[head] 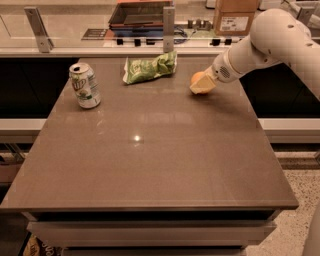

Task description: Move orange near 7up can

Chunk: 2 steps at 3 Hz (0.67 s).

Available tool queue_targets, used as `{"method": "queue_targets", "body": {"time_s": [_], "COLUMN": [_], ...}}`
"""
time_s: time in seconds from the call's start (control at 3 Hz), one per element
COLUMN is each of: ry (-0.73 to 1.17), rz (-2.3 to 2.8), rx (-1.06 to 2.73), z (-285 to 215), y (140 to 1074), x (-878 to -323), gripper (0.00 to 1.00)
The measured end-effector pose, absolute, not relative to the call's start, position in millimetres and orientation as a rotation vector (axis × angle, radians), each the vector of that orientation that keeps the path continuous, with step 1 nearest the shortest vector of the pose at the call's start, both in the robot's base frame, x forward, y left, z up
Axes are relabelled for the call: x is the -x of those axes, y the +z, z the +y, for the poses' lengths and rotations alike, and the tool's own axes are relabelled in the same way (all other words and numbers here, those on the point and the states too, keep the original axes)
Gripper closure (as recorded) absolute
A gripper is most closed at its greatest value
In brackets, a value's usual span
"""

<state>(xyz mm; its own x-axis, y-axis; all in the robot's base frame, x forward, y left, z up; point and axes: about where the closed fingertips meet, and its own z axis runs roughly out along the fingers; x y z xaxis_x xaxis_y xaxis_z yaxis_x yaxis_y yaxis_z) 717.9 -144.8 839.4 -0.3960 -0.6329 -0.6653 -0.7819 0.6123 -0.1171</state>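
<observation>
The orange (pixel 196 77) sits on the brown table (pixel 165 155) at the far right, mostly hidden behind my gripper; only its upper left part shows. My gripper (pixel 202 86) is at the orange, low over the table, on the end of the white arm (pixel 270 40) that reaches in from the right. The 7up can (pixel 85 85), silver-white with green lettering, stands upright at the far left of the table, well apart from the orange.
A green snack bag (pixel 150 68) lies at the back of the table between the can and the orange. Behind the table runs a counter with a dark tray (pixel 140 12) and a cardboard box (pixel 235 15). Metal posts (pixel 168 22) stand at the back edge.
</observation>
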Motion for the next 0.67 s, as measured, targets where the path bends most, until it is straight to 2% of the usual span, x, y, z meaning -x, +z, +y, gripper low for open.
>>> {"method": "queue_targets", "body": {"time_s": [0.67], "ry": [0.312], "rz": [2.139], "rx": [1.207], "z": [-119], "y": [872], "x": [-700], "gripper": [1.00]}}
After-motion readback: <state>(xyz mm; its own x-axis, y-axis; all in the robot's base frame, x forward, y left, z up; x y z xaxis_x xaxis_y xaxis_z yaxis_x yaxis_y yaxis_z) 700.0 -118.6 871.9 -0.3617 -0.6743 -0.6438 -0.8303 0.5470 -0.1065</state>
